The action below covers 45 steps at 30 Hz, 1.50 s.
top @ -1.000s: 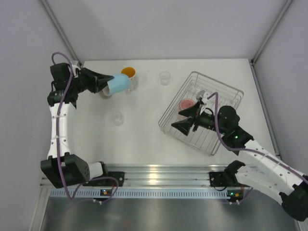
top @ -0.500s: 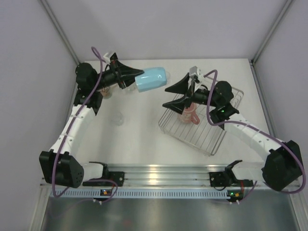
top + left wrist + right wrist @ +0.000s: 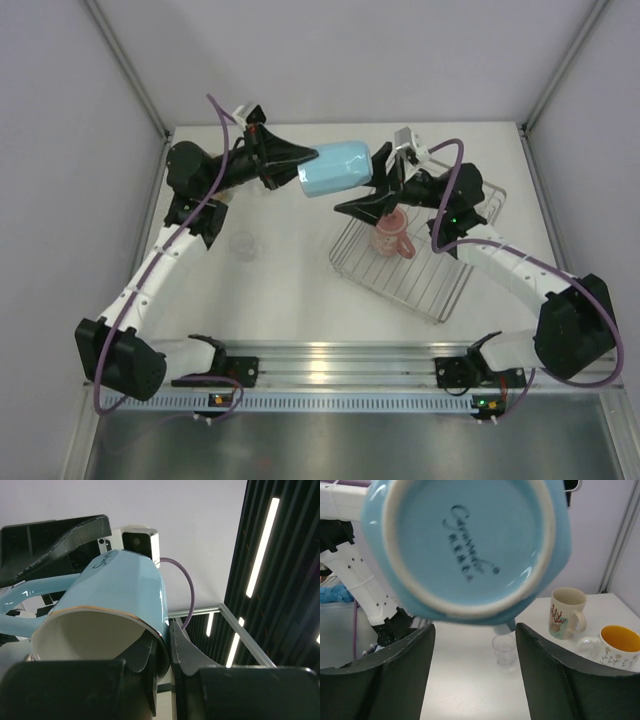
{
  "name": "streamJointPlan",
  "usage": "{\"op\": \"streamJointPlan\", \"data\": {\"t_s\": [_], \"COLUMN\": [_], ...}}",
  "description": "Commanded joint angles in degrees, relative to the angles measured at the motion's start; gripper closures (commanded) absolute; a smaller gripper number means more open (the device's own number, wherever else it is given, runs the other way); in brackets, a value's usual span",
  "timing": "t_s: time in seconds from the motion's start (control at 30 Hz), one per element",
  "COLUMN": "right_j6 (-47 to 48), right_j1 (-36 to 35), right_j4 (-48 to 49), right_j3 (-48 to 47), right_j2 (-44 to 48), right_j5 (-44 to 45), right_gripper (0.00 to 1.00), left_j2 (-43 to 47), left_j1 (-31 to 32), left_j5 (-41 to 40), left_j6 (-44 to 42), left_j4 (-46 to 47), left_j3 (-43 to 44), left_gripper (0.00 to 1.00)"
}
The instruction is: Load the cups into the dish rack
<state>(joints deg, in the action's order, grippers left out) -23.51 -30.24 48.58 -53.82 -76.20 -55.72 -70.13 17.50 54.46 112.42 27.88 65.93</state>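
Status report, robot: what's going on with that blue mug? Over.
Left gripper shut on rim of blue mug, held sideways in the air. Right gripper open at its base. Pink mug in dish rack.

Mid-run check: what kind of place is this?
Probably a lab robot cell, not a kitchen: white table walled by plain grey panels, arms bolted to a metal rail, ceiling strip lights.

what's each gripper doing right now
Left gripper: closed, holding the light blue ceramic mug by its rim.
Right gripper: open, fingers spread at that mug's base, with no grip on it visible.
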Motion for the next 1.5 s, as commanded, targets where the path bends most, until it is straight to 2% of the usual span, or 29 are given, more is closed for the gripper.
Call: {"op": "streamJointPlan", "data": {"t_s": [0.0, 0.33, 0.53, 0.83, 0.93, 0.97, 1.03, 1.13, 1.17, 1.23, 1.3, 1.33, 1.47], "right_j6": [-2.4, -5.2, -13.5, -17.4, -18.1, -18.2, -18.4, -20.2, -21.0, -24.0, -26.5, -28.8, -30.5], "right_j1": [-0.1, -2.3, -2.6, -2.9, -3.0, -3.1, -3.0, -2.9, -2.9, -2.5, -1.8, -1.4, 0.2], "right_j4": [8.9, 12.2, 23.0, 27.7, 27.4, 27.3, 27.7, 29.5, 31.2, 34.3, 38.9, 40.0, 41.7], "right_j3": [-5.2, -6.7, -5.7, -5.3, -6.0, -5.9, -5.3, -3.8, -3.3, -1.7, -0.4, -0.1, 1.8], "right_j2": [-2.3, -5.2, -6.3, -6.7, -7.1, -7.2, -6.9, -6.6, -6.3, -6.1, -6.2, -6.3, -5.9], "right_j5": [-1.1, -1.2, -3.0, -3.6, -4.0, -4.1, -4.2, -4.1, -3.9, -3.5, -3.1, -2.7, -1.7], "right_gripper": [0.35, 0.45, 0.46, 0.53, 0.61, 0.68, 0.75, 1.0, 1.0, 1.0, 1.0, 1.0, 1.0], "left_j2": [1.7, 0.5, 0.0, -1.6, -2.0, -2.1, -2.9, -2.8, -2.7, -1.6, -0.9, -0.8, -1.2], "left_j1": [2.4, 4.2, 4.9, 5.9, 6.4, 6.4, 6.5, 6.6, 6.6, 6.6, 6.6, 6.5, 6.6], "left_j5": [-4.1, -6.3, -7.2, -9.4, -10.3, -10.3, -10.2, -10.4, -10.6, -12.3, -13.5, -14.1, -13.9], "left_j6": [1.4, 2.6, 2.9, 4.9, 4.8, 4.8, 4.9, 4.0, 3.1, 2.6, 2.4, 2.2, 0.5], "left_j4": [7.5, 12.0, 12.5, 14.9, 15.4, 15.7, 15.9, 15.9, 15.9, 15.9, 16.8, 16.9, 16.9], "left_j3": [2.0, -0.5, -2.5, -5.7, -6.8, -6.8, -6.5, -7.1, -7.5, -9.9, -11.7, -12.5, -12.6], "left_gripper": [1.0, 1.0, 1.0, 1.0, 1.0, 1.0, 1.0, 1.0, 1.0, 0.86, 0.77, 0.7, 0.57]}}
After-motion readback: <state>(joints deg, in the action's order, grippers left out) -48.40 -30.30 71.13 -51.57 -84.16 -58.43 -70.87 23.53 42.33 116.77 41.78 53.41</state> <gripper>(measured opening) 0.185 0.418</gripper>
